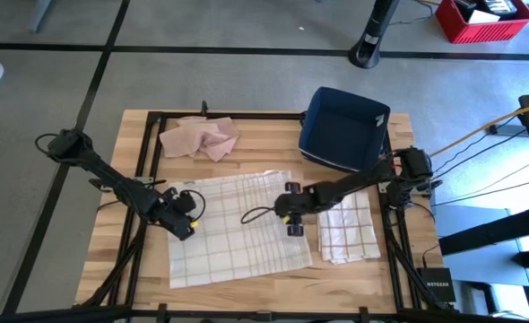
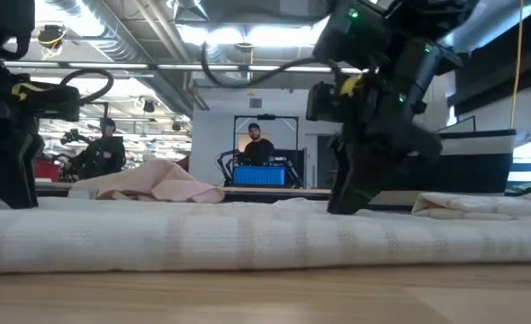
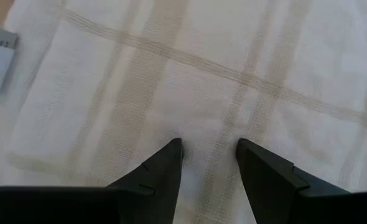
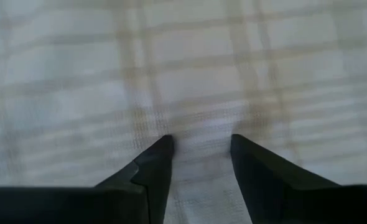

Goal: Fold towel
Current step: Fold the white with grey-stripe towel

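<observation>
Wooden table [image 1: 247, 292] bears a flat, cream checked towel [image 1: 233, 233].

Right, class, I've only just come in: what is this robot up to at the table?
A two-armed robot is working on a checked towel lying flat on the wooden table. The left gripper is down at the towel's left edge and the right gripper at its right edge, each with fingers apart over the cloth. The towel is already folded over once. A folded towel lies to the right, a crumpled pink cloth and a blue bin at the back.
</observation>
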